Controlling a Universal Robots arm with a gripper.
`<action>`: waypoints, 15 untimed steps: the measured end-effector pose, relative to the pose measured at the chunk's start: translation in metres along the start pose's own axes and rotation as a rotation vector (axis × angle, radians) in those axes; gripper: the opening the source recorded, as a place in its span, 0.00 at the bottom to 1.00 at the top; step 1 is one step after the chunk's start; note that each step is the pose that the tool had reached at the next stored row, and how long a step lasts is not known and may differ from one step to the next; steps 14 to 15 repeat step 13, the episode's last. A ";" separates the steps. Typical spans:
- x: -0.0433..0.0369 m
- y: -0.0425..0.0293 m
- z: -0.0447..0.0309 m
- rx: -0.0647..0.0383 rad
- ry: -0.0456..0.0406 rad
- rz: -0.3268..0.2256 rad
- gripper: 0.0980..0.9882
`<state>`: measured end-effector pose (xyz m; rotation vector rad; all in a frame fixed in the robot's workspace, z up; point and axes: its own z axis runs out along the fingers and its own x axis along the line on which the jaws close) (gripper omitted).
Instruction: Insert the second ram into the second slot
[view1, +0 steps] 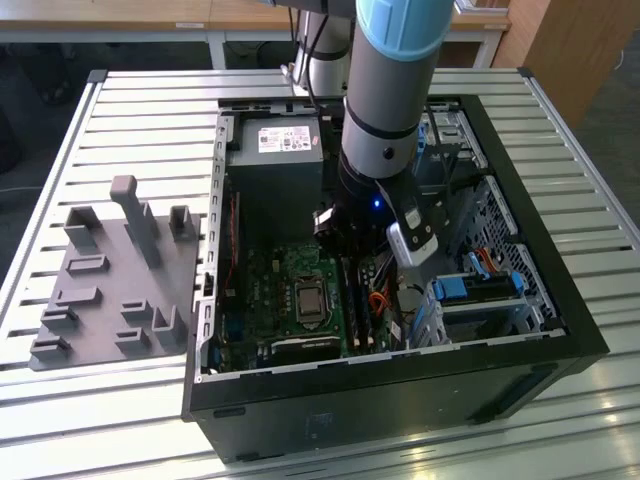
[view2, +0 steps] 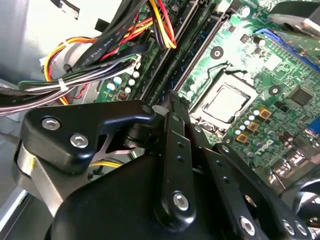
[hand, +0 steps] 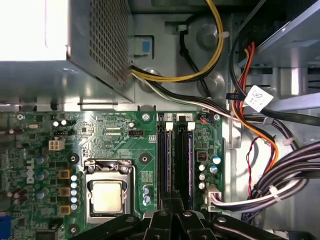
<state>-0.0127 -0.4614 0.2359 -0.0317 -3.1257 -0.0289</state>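
Standing on edge in the memory slot nearer the processor socket, the second ram (hand: 166, 155): a thin dark stick, long and narrow, upright so its lower edge can meet the slot's contacts. Lying parallel and just beside it, a neighbouring slot (hand: 185, 155) with a bluish stick, white latches at the ends of both. Directly over the near end of these slots, the gripper (hand: 172, 220), black metal linkage with bright screw heads, fingers drawn together with no gap showing; pinching the stick's top edge or merely pressing on it, impossible to tell. Probably held so as to push straight down. Around the slots, the green motherboard (hand: 115, 135), glossy and studded with capacitors, and the square metal processor socket (hand: 107, 192). Further out, the perforated grey power supply (hand: 65, 50), bundled black and coloured cables (hand: 280, 175), then the black computer case (view1: 400, 400) on a slatted metal table (view1: 130, 110).
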 end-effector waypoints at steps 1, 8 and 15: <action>0.0000 0.0000 -0.0016 0.000 0.0000 0.000 0.01; 0.0002 0.0002 -0.0104 0.000 0.0017 0.000 0.01; 0.0002 0.0002 -0.0115 0.000 0.0020 0.000 0.01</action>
